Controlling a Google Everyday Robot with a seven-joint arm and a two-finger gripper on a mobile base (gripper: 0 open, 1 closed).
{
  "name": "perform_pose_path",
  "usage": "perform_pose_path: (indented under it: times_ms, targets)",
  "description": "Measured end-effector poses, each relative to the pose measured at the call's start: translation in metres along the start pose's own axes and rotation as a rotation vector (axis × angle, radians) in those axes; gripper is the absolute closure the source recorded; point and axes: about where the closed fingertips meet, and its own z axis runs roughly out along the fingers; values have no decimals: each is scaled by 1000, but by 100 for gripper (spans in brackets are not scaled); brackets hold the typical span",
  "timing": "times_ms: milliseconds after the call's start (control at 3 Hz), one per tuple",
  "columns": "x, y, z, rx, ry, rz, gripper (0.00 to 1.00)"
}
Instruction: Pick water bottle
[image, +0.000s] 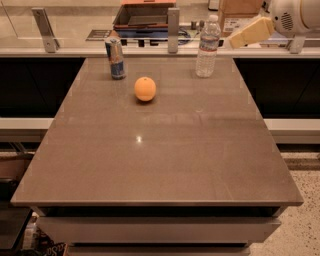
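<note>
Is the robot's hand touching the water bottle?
Apart. The camera view shows a gap between the water bottle and the gripper, which hangs just right of it.

One bottle (207, 47), one can (116, 59), one orange (145, 88)

The pincer (236, 40) hovers near the upright water bottle (207, 48).
</note>
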Motion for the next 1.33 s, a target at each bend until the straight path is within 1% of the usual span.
perform_pose_path:
  times_ms: [333, 667, 1000, 1333]
  targets:
    - [1, -11, 15, 24, -24, 37, 0]
    - [11, -25, 45, 41, -92, 127, 0]
    - [17, -35, 68, 57, -158, 191, 0]
    - [22, -36, 89, 46, -199, 235, 0]
